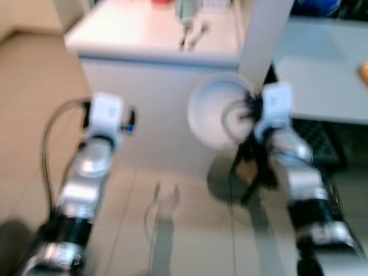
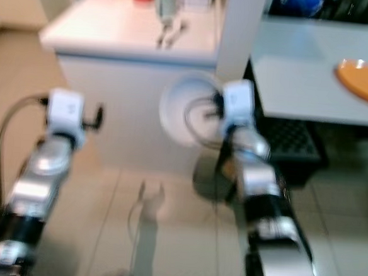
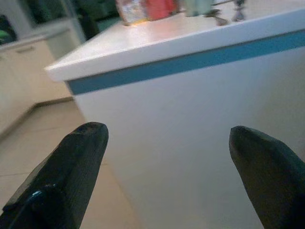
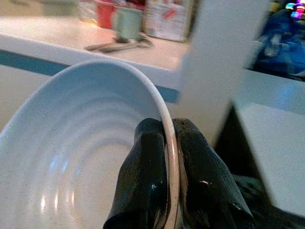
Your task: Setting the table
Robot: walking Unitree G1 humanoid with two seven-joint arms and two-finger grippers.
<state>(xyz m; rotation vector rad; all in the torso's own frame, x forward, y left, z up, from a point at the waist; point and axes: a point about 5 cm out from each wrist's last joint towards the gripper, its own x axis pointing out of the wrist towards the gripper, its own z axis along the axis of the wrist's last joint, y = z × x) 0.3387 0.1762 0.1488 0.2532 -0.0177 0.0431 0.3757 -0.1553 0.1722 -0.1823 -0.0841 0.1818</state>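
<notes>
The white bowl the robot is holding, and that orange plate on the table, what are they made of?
The white bowl, pinched at its rim by the right gripper, looks like glazed ceramic: it is glossy, with shiny highlights and ringed ridges inside, though hard plastic is possible. The orange plate on the grey table is too blurred to tell; its even colour would suit plastic or glazed ceramic.

Both eye views are soft with motion blur; arms, floor tiles and the things on the worktop (image 1: 147, 34) lack crisp edges. Bright light washes the worktop's top almost to white glare. Faint shadows of the arms lie on the floor (image 1: 165, 225), with a darker patch under the bowl (image 1: 214, 112). In the right wrist view the bowl shows small glints inside, its background blurred. The left wrist view is evenly lit, its far objects out of focus.
</notes>
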